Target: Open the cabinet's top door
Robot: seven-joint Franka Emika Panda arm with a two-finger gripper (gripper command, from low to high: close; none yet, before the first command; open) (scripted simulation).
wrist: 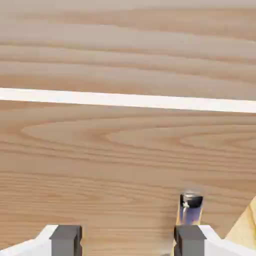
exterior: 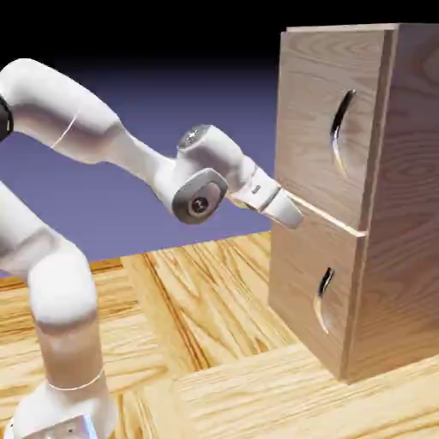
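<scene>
Wood-grain top door (exterior: 319, 129) at hand (exterior: 291, 214)

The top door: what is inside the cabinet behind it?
Nothing inside shows. The top door is shut, flush with the cabinet, so it covers the interior. Only its wood grain and dark handle are visible, with the pincer near its lower edge.

One cabinet (exterior: 377, 197) is counted, standing toward the right edge of the surface (exterior: 214, 377). Two front panels are counted on it: one top door (exterior: 321, 120) and one shorter panel (exterior: 300, 291). Two curved dark handles are counted, one long (exterior: 341, 129) and one small (exterior: 323, 298). One arm (exterior: 103, 137) is counted, with two grey fingers (wrist: 66, 239).
</scene>
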